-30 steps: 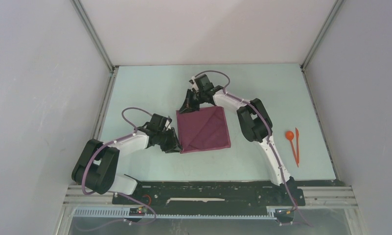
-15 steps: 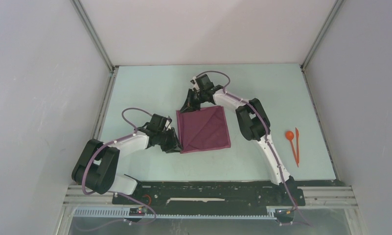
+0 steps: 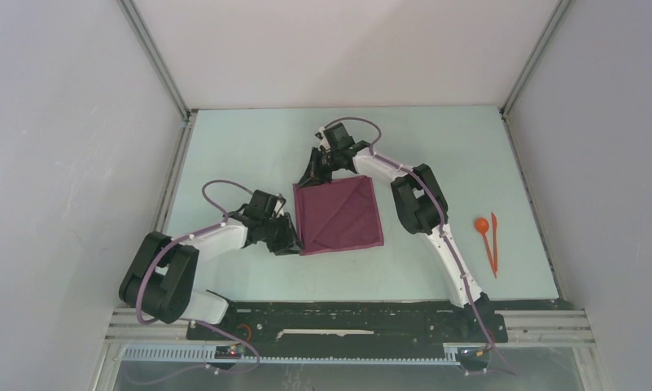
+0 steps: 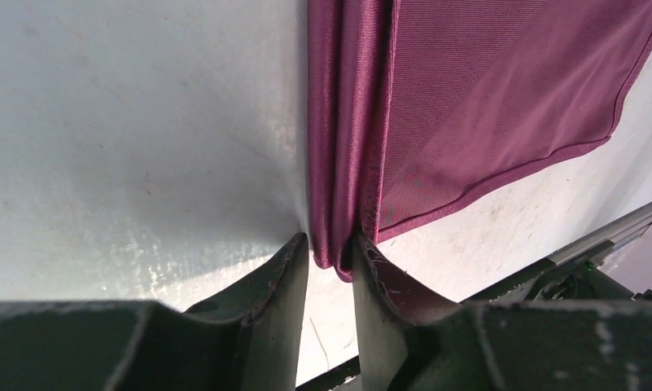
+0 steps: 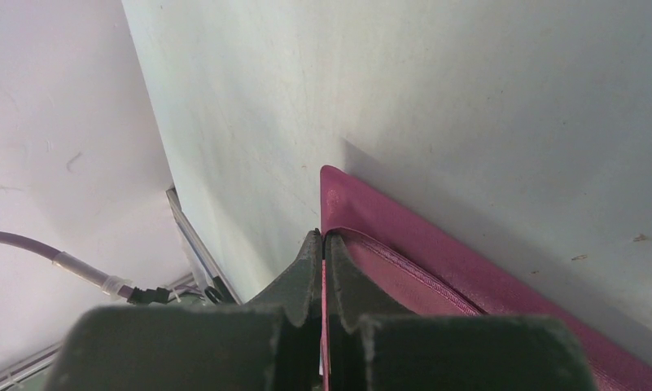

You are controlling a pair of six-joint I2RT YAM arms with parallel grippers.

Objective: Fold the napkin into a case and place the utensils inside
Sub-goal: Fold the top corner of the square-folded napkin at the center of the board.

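The maroon napkin lies flat mid-table, roughly square, with a diagonal crease. My left gripper is at its near-left corner. In the left wrist view the fingertips are partly open around the bunched fold of the napkin. At the far-left corner my right gripper is shut on the cloth. The right wrist view shows a thin edge of the napkin pinched between the closed gripper. The utensils lie at the right: an orange spoon and a slim straight piece.
White walls and metal rails enclose the pale table on three sides. The black base rail runs along the near edge. The right arm's elbow hangs just right of the napkin.
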